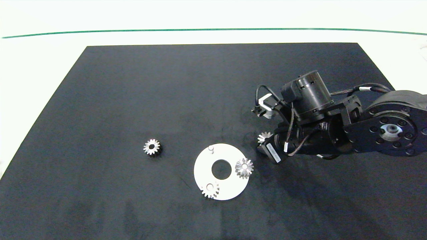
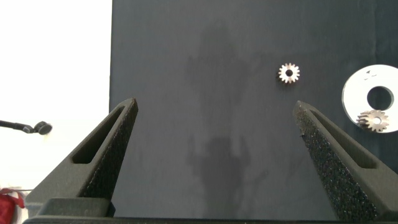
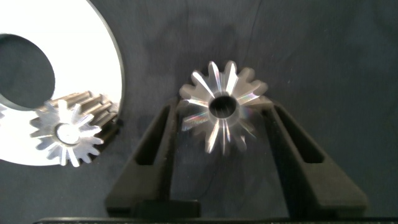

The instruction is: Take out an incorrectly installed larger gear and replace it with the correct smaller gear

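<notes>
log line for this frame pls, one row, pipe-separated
right claw: open around larger gear, off the white disc | smaller gear: loose on mat, untouched | empty peg | left claw: open, idle

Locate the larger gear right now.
The larger gear sits between the right tool's fingers over the black mat, just right of the white disc in the head view, off its pegs.

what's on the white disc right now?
Two gears on the disc: one at its right edge, one at the near edge. A bare peg stands at the far edge. Whatever lies under the gears is covered.
</notes>
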You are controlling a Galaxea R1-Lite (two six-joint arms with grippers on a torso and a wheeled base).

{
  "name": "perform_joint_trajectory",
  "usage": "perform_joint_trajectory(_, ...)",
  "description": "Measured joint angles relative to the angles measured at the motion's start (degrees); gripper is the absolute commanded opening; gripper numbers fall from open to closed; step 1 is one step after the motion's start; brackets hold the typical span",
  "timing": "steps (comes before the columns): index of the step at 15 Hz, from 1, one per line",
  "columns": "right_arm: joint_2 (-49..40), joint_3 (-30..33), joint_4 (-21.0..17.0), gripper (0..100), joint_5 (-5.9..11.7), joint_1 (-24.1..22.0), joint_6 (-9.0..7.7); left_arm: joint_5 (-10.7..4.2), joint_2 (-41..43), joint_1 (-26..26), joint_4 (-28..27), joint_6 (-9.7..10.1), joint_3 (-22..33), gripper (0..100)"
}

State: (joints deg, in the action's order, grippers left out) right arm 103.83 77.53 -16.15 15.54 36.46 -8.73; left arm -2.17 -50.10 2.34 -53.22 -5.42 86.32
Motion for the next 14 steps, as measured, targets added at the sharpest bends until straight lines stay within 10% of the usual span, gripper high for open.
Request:
perform_joint_trajectory(7, -9.7, -2.5, -0.3, 100, 0.46, 0.0, -0.22, 0.50, -0.1, -0.9, 0.0, 0.33, -0.2, 100)
perform_joint_trajectory(14, -40.1, -18.8, -0.3, 100, 0.60, -0.5, 2.54, -0.57, -9.7, -24.3, 5.8, 0.35, 0.6, 100)
